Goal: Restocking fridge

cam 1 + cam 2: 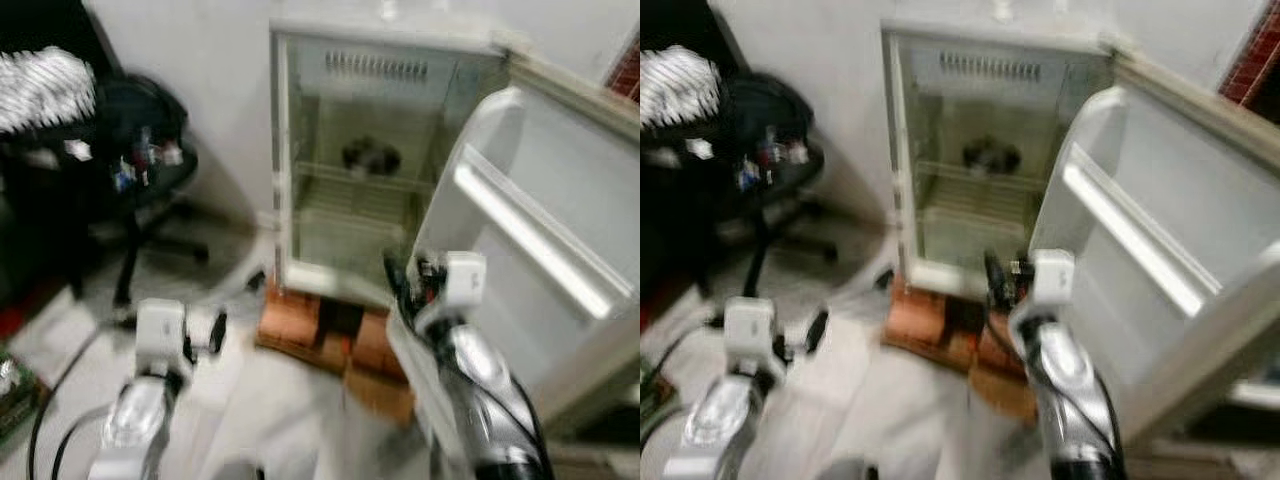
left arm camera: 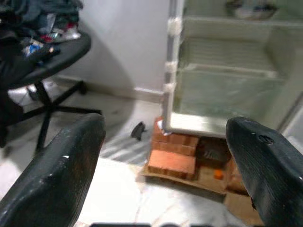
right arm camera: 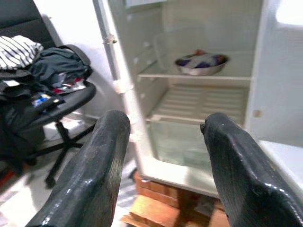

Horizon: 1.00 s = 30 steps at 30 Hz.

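both grippers (image 1: 213, 333) (image 1: 398, 285) face fridge (image 1: 380, 160) on bricks (image 1: 300, 320).

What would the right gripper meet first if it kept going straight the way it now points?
Judging by its wrist view, the open right gripper points into the open fridge, so probably the lower compartment beneath the shelf holding the bowl. Depth is unclear.

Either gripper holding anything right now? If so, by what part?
Nothing held. The left gripper and right gripper are both open with nothing between the fingers, held low and pointing toward the open fridge, where a bowl sits on a shelf.
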Tool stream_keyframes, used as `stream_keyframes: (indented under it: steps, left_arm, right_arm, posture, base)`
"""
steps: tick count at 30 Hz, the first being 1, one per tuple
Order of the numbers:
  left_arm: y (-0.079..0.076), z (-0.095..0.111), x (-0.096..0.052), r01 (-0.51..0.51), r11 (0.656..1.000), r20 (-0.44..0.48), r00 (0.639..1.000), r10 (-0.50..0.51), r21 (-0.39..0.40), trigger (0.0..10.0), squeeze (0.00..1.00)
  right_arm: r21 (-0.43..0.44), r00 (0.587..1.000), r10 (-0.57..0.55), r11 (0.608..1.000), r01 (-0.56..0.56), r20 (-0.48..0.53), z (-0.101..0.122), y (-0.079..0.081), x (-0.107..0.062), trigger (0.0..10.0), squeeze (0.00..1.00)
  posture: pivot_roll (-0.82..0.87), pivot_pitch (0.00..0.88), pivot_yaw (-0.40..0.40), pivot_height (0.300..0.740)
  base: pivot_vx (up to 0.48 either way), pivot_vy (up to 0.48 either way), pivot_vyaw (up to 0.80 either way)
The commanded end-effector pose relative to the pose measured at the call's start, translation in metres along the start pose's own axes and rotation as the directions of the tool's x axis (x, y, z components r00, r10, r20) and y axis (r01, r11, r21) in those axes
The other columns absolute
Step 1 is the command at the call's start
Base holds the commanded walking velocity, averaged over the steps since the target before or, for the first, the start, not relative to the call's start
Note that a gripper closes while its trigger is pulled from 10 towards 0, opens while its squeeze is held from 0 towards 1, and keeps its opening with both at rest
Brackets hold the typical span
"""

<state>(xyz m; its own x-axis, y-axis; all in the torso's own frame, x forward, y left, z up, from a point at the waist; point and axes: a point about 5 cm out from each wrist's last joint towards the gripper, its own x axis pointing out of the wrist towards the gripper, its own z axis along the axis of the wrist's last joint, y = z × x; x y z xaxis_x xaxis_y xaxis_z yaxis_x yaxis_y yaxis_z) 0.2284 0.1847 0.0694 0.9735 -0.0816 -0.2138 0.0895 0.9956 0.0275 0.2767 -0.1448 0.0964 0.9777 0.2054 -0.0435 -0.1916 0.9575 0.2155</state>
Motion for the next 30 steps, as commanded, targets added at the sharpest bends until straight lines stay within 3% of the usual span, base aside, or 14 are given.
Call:
stream_keyframes:
  steps: [1,3,4,21,22,23,30]
  left_arm:
    - [0.004,0.003,0.001,-0.011,1.0,0.009,1.0,0.011,0.015,10.0,0.0]
    - [0.005,0.004,0.002,-0.015,1.0,0.01,1.0,0.015,0.017,10.0,0.0]
    - [0.005,0.004,0.001,-0.016,1.0,0.01,1.0,0.016,0.017,10.0,0.0]
    - [0.004,0.003,0.0,-0.014,1.0,0.01,1.0,0.014,0.023,10.0,0.0]
    - [0.004,0.003,0.001,-0.014,1.0,0.013,1.0,0.013,0.024,10.0,0.0]
    - [0.005,0.004,0.001,-0.019,1.0,0.019,1.0,0.018,0.024,10.0,0.0]
    - [0.011,0.019,0.006,-0.046,0.998,0.077,0.996,0.043,0.041,10.0,0.0]
  right_arm:
    - [0.008,1.0,0.009,1.0,-0.009,0.009,0.003,0.002,0.003,10.0,0.0]
    - [0.026,1.0,0.02,0.999,-0.02,0.008,0.003,0.002,0.003,10.0,0.0]
    - [0.027,1.0,0.029,0.999,-0.029,0.009,0.003,0.003,0.002,10.0,1.0]
    - [0.008,1.0,-0.003,1.0,0.003,0.002,0.002,-0.003,0.0,10.0,1.0]
    - [0.006,1.0,-0.004,1.0,0.004,0.003,0.002,-0.004,-0.001,10.0,0.56]
    - [0.004,1.0,-0.005,1.0,0.005,0.003,0.002,-0.004,0.0,10.0,0.0]
    - [-0.018,0.999,-0.019,1.0,0.019,0.039,0.012,-0.007,0.003,10.0,0.0]
  posture:
    - [0.09,0.0,-0.06,0.74]
    - [0.09,0.0,-0.059,0.74]
    - [0.09,0.0,-0.057,0.74]
    - [0.08,0.0,-0.054,0.74]
    - [0.08,0.0,-0.053,0.74]
    - [0.08,0.0,-0.051,0.74]
    - [0.1,0.0,-0.042,0.74]
  base:
    - [-0.334,0.0,0.0]
    - [-0.334,0.0,0.0]
    - [-0.334,0.0,0.0]
    - [-0.316,0.0,0.0]
    - [0.0,0.0,0.0]
    - [0.0,0.0,0.0]
    - [0.0,0.0,0.0]
